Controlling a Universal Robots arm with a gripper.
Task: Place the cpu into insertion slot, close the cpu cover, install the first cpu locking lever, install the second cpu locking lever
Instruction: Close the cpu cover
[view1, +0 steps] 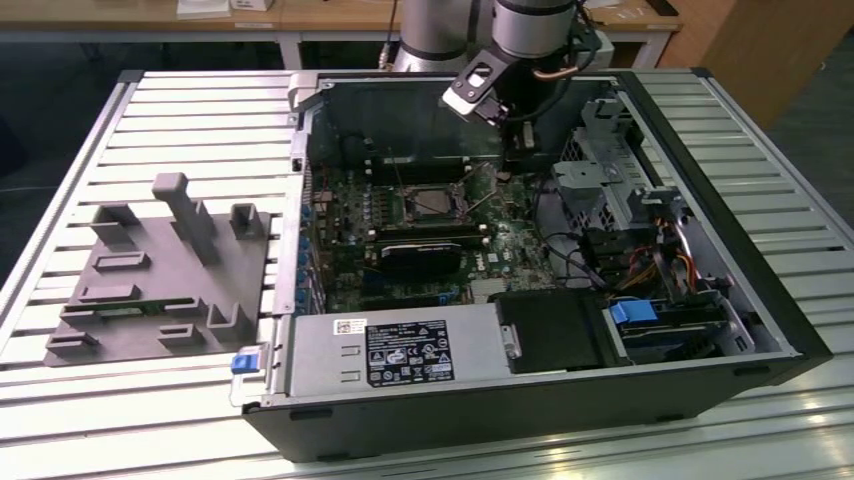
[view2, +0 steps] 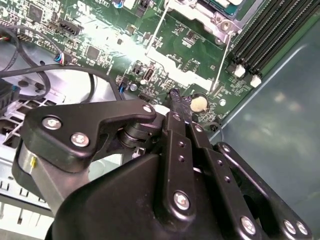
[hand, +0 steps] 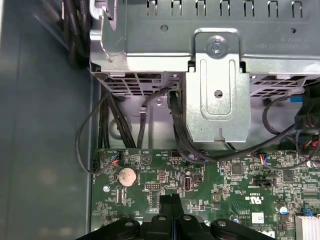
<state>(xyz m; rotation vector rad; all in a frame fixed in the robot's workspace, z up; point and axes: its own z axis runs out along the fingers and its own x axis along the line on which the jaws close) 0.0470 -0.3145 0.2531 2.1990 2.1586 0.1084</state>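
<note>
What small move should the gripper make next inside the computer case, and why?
Probably a short shift across the motherboard toward the insertion slot. The gripper, fingers together, sits by the coin battery, off to one side of the slot, and the slot's thin locking lever is apart from the fingers.

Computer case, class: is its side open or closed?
Open: no panel covers the case, and the green motherboard lies exposed inside.

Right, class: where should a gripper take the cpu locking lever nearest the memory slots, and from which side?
On the cpu locking lever, probably its free end, from above, pinching across the wire: a thin rod anchored at the insertion slot, so that end levers best.
</note>
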